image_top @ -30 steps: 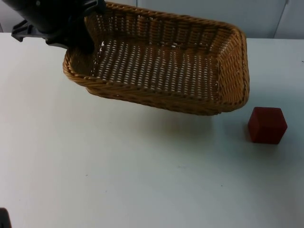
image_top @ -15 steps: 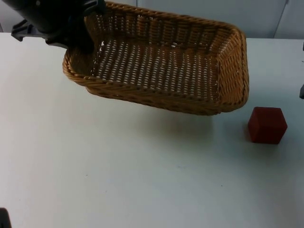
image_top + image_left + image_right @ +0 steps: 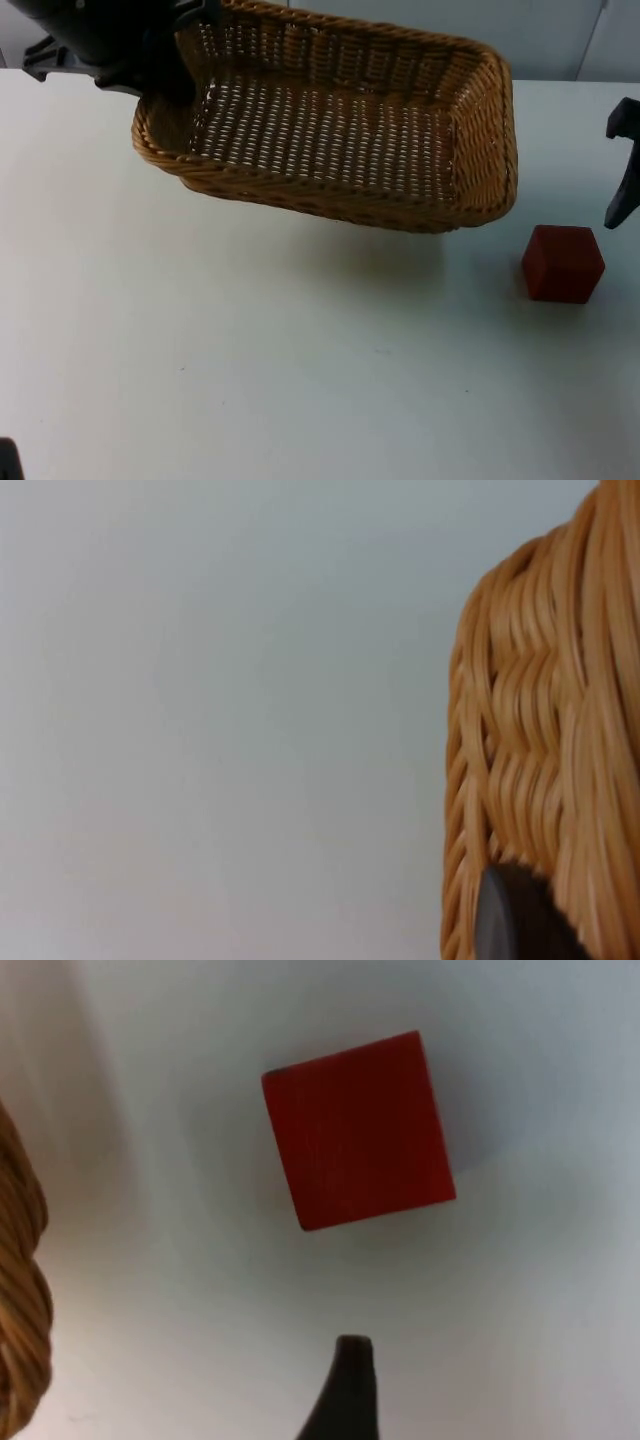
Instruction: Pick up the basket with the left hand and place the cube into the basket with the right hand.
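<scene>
The woven wicker basket [image 3: 340, 195] hangs tilted above the table's far side, and my left gripper [image 3: 172, 92] is shut on its left end wall. The left wrist view has that woven wall [image 3: 540, 760] close up, with a black fingertip [image 3: 515, 920] pressed against it. A dark red cube [image 3: 563, 262] stands on the white table just right of the basket's near right corner. My right gripper [image 3: 622, 170] comes in at the right edge, a little behind and right of the cube. In the right wrist view the cube [image 3: 358, 1128] lies straight ahead, with the basket's rim [image 3: 20, 1310] off to one side.
The white table [image 3: 250, 370] stretches wide in front of the basket. The grey partition wall [image 3: 560, 40] closes the table's far edge behind the basket.
My right gripper has entered from the right edge and moved toward the cube. The basket has barely moved in the left gripper. The cube has not moved.
</scene>
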You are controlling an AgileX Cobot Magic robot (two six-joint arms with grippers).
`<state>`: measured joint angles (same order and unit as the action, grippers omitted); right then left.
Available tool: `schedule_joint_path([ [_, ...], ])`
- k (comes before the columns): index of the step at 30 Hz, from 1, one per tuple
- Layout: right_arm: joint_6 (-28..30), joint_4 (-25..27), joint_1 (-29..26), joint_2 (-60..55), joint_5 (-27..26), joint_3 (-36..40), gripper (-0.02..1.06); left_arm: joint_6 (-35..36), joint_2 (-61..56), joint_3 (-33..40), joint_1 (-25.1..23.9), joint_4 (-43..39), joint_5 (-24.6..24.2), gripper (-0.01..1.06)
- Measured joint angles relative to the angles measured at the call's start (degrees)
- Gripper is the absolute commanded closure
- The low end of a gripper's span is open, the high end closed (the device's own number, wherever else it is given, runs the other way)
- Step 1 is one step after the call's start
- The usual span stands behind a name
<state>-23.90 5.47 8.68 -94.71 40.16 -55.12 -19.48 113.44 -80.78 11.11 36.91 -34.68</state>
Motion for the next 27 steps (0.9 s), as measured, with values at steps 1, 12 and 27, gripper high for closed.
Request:
schedule_joint_path([
  [1, 0.11, 0.44, 0.0, -0.44, -0.75, 0.0, 0.32, 0.0, 0.0, 0.0, 0.0, 0.0, 0.09, 1.05],
  [12, 1.41, 3.37, 0.0, -3.27, -4.14, -0.03, 0.32, 0.0, 0.0, 0.0, 0.0, 0.0, 0.68, 1.05],
  [27, 4.2, 4.92, 0.0, -7.37, -7.35, -0.39, 0.32, 0.0, 0.0, 0.0, 0.0, 0.0, 1.14, 1.05],
])
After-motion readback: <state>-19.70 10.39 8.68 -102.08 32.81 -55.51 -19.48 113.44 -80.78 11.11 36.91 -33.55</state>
